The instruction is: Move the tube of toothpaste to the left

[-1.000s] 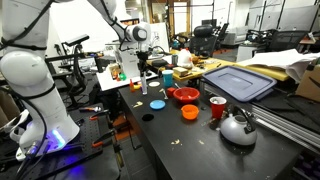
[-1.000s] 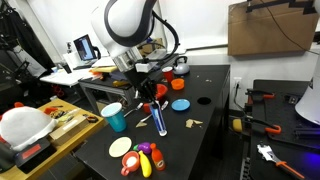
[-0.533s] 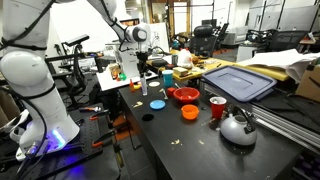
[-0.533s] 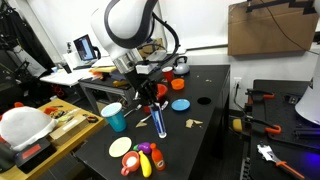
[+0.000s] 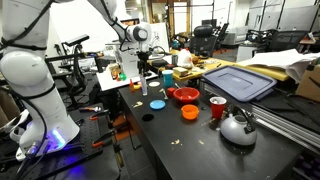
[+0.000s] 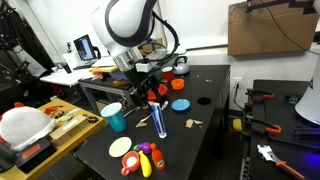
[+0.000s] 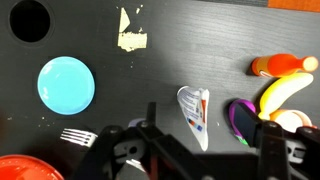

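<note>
The tube of toothpaste [image 7: 195, 115] is white with blue and red print and stands upright on the black table, cap end down. My gripper [image 7: 209, 122] hangs just above it, open. Its two dark fingers stand well apart on either side of the tube, and neither touches it. In an exterior view the tube [image 6: 160, 119] rests on the table just below the gripper [image 6: 152, 98]. From the opposite side, the gripper [image 5: 143, 74] hovers low over the table's far end; I can make the tube out there.
A blue disc [image 7: 66, 83], a fork [image 7: 75, 137] and a paper scrap [image 7: 130, 35] lie near the tube. Toy fruit [image 7: 285, 85] and a purple piece [image 7: 240, 118] sit on its other side. A teal cup [image 6: 115, 117], red bowl [image 5: 185, 96], red cup [image 5: 217, 107] and steel kettle [image 5: 238, 128] stand further off.
The gripper's fingers have spread apart and let go of the toothpaste tube, which stays on the table. The arm has hardly moved.
</note>
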{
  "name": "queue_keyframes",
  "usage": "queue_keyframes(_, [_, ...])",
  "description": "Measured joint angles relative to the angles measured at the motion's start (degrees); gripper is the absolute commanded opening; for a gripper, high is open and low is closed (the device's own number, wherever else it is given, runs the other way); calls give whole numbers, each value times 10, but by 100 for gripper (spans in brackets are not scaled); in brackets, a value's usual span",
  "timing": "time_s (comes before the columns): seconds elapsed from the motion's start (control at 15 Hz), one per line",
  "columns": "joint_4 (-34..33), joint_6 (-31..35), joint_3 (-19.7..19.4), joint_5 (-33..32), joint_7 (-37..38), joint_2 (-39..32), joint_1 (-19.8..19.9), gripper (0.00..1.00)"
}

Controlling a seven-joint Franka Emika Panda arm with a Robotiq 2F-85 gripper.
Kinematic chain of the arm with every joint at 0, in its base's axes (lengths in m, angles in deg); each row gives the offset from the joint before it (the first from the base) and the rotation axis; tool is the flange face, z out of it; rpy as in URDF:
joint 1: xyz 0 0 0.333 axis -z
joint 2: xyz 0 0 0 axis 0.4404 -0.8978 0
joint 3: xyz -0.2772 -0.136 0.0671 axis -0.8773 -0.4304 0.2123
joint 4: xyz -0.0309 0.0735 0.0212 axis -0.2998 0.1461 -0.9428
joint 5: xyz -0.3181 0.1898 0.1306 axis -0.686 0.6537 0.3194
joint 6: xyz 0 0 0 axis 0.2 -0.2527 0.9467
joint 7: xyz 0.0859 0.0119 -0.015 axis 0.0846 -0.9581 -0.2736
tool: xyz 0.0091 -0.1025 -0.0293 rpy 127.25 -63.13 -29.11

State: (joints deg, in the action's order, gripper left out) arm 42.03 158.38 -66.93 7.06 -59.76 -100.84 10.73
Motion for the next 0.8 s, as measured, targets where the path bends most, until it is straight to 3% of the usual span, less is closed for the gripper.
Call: queue_keyframes(0.8, [0,0,0,90,-16,76,41,100])
